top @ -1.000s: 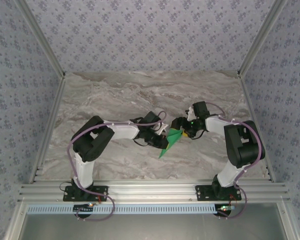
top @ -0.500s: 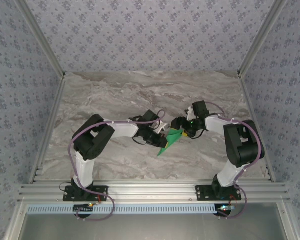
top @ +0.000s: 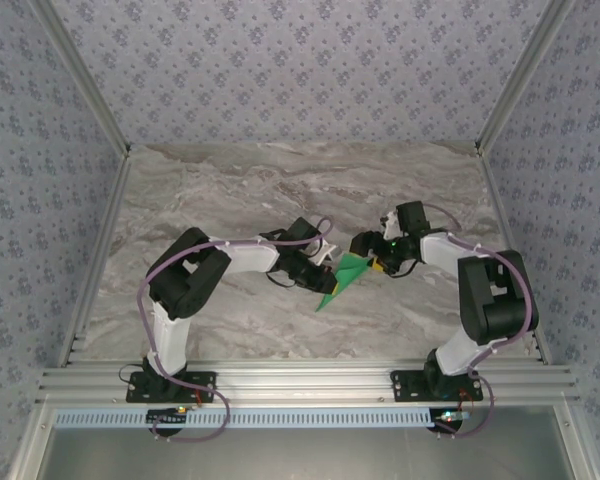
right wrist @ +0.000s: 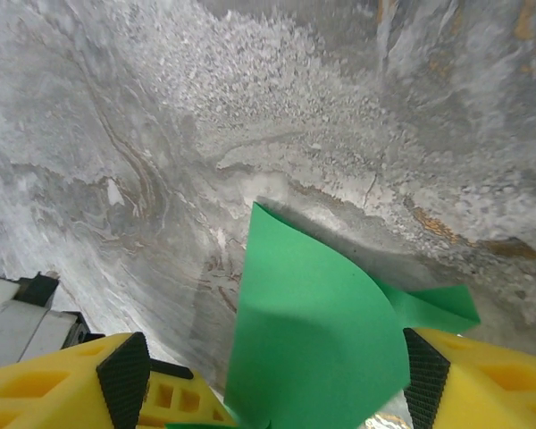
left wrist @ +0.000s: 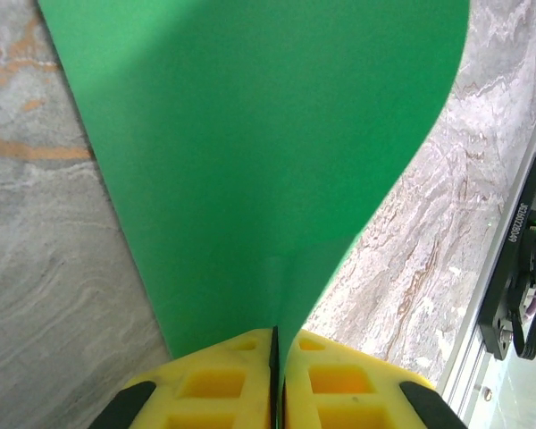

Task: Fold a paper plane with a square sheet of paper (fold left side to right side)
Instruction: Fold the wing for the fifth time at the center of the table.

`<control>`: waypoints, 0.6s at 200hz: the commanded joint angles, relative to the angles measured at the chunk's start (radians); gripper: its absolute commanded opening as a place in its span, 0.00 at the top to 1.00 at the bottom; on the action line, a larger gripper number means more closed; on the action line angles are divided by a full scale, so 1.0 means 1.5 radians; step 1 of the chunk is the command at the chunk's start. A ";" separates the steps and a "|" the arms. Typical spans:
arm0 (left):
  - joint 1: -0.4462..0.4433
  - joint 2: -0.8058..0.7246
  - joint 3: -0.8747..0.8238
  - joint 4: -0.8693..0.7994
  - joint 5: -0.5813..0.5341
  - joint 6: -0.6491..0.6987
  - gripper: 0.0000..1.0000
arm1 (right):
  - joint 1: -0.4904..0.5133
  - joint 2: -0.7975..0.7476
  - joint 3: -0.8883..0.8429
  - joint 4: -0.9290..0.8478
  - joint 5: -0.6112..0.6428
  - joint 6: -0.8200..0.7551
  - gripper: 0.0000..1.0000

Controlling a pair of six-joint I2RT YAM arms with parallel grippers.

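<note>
My left end effector (left wrist: 275, 347) is pressed together on the green sheet of paper (left wrist: 250, 161), which curls over the middle of the worktop (right wrist: 161, 134) between the spread pads of my right end effector (right wrist: 275, 362); it looks light, floppy and easily creased, so I should pinch it near an edge.

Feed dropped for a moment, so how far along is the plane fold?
Done: the paper is partly raised and bowed over, with no flat crease visible. In hand: the left pincer is shut on its edge; the right pincer stands open around another part. Left: pressing this fold flat and every later fold; there is no dart shape yet.
</note>
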 commanded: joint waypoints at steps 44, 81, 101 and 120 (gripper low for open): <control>0.002 0.010 0.021 -0.013 0.017 0.017 0.91 | 0.016 -0.017 -0.031 0.001 -0.025 0.027 0.22; 0.003 0.010 0.021 -0.012 0.017 0.015 0.91 | 0.028 -0.001 -0.037 0.029 -0.031 0.047 0.22; 0.002 0.010 0.022 -0.011 0.017 0.014 0.91 | 0.037 0.009 -0.032 0.031 -0.029 0.048 0.23; 0.003 0.011 0.023 -0.008 0.018 0.012 0.91 | 0.044 0.020 -0.027 0.031 -0.024 0.048 0.24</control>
